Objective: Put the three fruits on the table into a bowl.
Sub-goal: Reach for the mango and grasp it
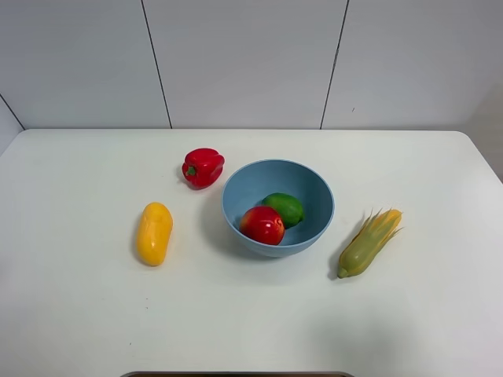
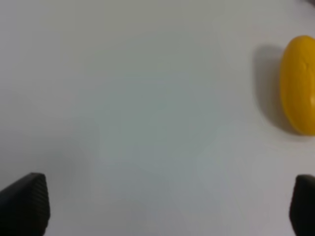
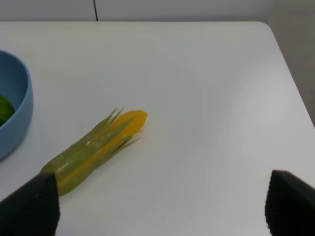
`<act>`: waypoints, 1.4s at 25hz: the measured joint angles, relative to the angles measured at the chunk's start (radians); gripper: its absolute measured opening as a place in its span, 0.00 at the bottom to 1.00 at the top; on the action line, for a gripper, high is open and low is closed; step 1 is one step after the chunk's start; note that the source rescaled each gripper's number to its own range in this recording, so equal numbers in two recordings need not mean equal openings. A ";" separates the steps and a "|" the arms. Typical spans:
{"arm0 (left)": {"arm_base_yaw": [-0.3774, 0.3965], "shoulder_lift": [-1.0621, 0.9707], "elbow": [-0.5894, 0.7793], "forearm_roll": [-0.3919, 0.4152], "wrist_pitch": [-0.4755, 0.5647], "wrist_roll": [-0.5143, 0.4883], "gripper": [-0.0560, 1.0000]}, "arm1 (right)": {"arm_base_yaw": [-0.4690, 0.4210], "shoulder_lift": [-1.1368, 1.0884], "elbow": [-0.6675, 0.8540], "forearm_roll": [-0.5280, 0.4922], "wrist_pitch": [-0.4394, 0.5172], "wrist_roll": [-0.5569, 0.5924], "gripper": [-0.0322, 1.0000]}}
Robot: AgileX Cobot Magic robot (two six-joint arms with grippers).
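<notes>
Left gripper (image 2: 165, 206): its wrist cam gives us only the two black fingertips (image 2: 24, 204) at the frame corners, both cut off by the edge. They're spread wide w/ bare table (image 2: 147, 98) between, nothing held. Right gripper (image 3: 160, 204) same story: tips cropped at the corners, apart, nothing between them, hanging over the table near the corn cob (image 3: 93, 150). Neither gripper nor arm shows in the high cam, so we can't place them over the table from there. Mango (image 1: 154, 233) lies on the table left of the bowl (image 1: 259, 184), well apart from it. Left wrist cam catches it blurred and clipped by the frame edge. Lime (image 1: 284, 208) and apple (image 1: 262, 225) sit inside the bowl, touching, w/ the apple in front covering part of the lime. Bowl's near wall hides the apple's underside. Right wrist cam gets only a slice of the bowl rim + a sliver of green inside, prob. the lime; apple is out of that frame. Red pepper (image 1: 203, 166) sits just beside the bowl's back-left rim, w/ just a sliver of it in the left wrist cam's top-right corner. Corn cob lies tilted right of the bowl, near but not touching, husk tips pointing back-right. Dark strip at the high cam's bottom edge: we can't tell what it is.
</notes>
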 joint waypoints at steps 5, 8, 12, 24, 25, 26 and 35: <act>0.000 0.305 -0.133 -0.062 -0.047 0.063 1.00 | 0.000 0.000 0.000 0.000 0.000 0.000 0.60; 0.000 0.481 -0.215 -0.139 -0.051 0.114 1.00 | 0.000 0.000 0.000 0.000 0.000 0.000 0.60; -0.007 0.689 -0.309 -0.218 -0.046 0.147 1.00 | 0.000 0.000 0.000 0.000 0.000 0.000 0.60; -0.203 1.020 -0.470 -0.205 -0.057 0.050 1.00 | 0.000 0.000 0.000 0.000 0.000 0.000 0.60; -0.229 1.034 -0.472 -0.197 -0.064 0.032 1.00 | 0.000 0.000 0.000 0.000 0.000 0.000 0.60; -0.246 1.047 -0.473 -0.190 -0.070 0.008 1.00 | 0.000 0.000 0.000 0.000 0.000 0.000 0.60; -0.383 1.141 -0.474 -0.159 -0.109 -0.118 1.00 | 0.000 0.000 0.000 0.000 0.000 0.000 0.60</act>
